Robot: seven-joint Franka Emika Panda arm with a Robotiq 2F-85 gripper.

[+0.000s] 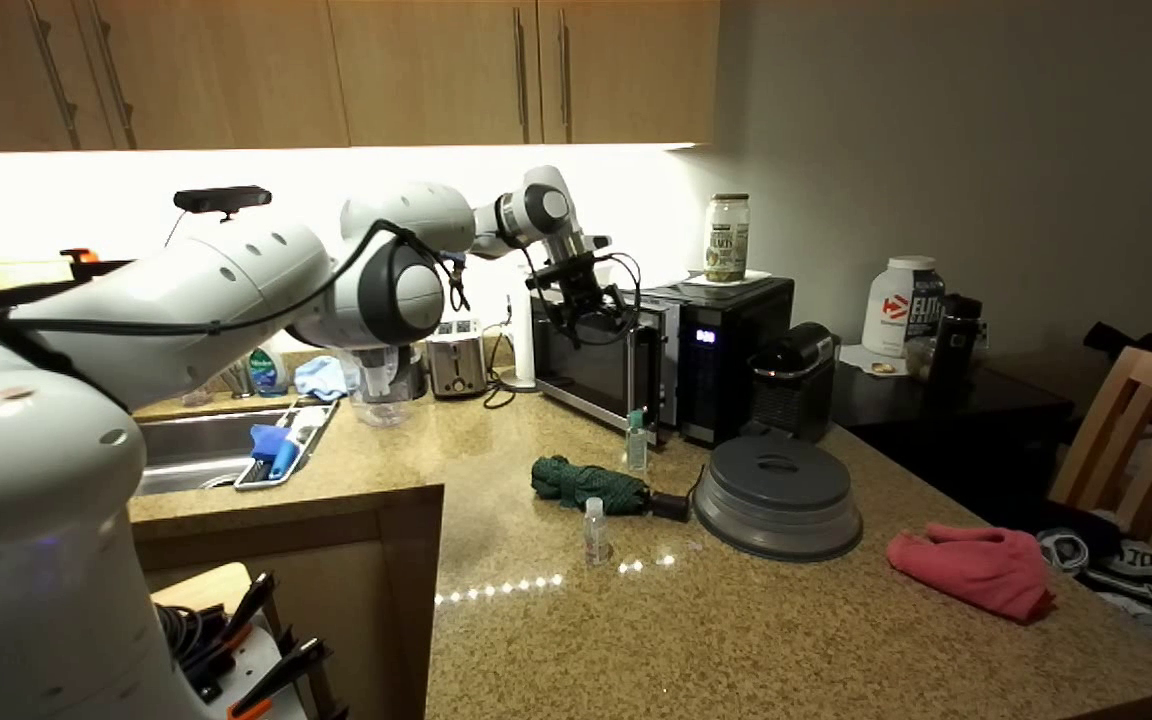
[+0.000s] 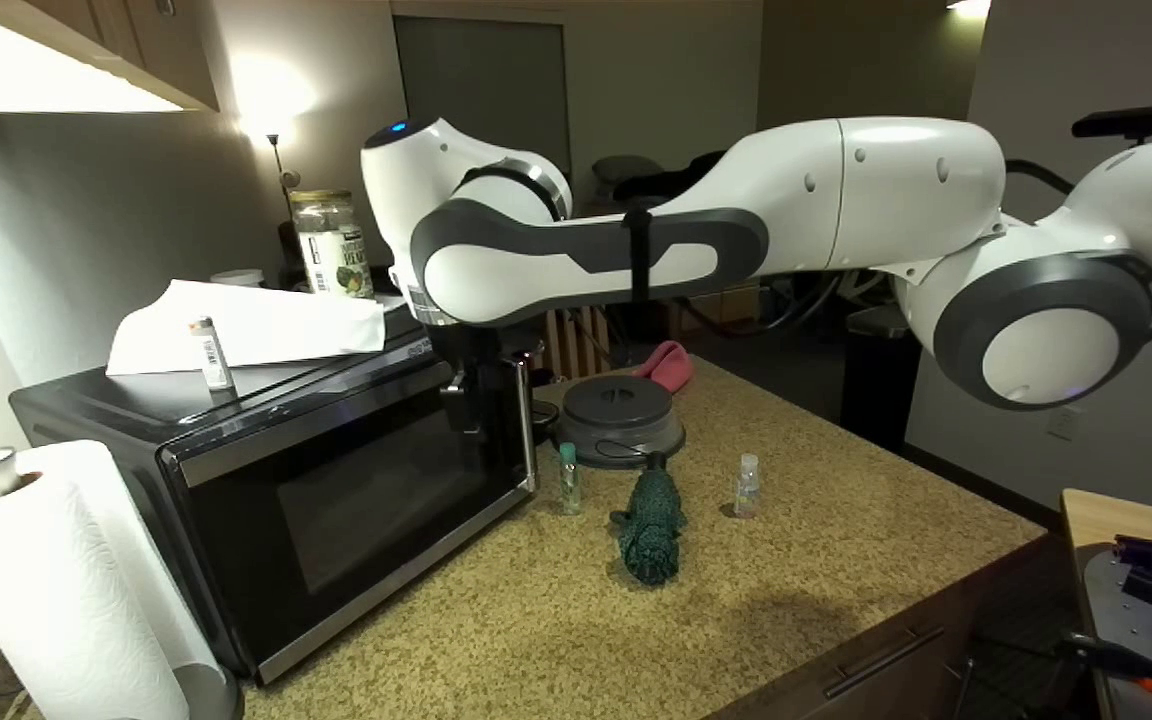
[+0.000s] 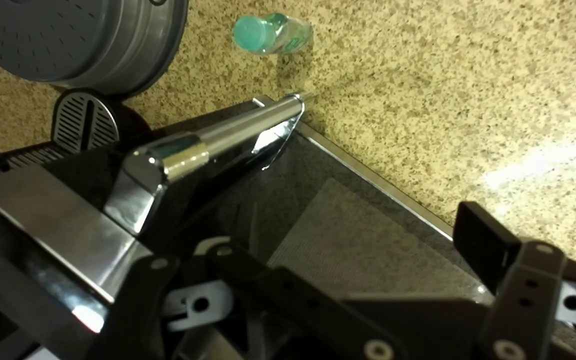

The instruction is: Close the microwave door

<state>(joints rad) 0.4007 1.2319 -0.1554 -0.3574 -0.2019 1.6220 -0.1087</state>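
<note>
Speckled countertop (image 1: 796,640), microwave door (image 2: 366,510), handle (image 3: 240,130) near tool (image 2: 471,402)

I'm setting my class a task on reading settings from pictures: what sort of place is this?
A kitchen, probably in a home, judging by the metal sink, the toaster and the countertop microwave.

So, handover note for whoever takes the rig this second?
Hand: open, nothing held, at the upper front of the microwave door; contact unclear.
Microwave: on the counter, its door looking slightly ajar on the handle side.
Done: hand is by the door; closing not finished.
Left: likely push the handle side until flush, then back off and check.
</note>
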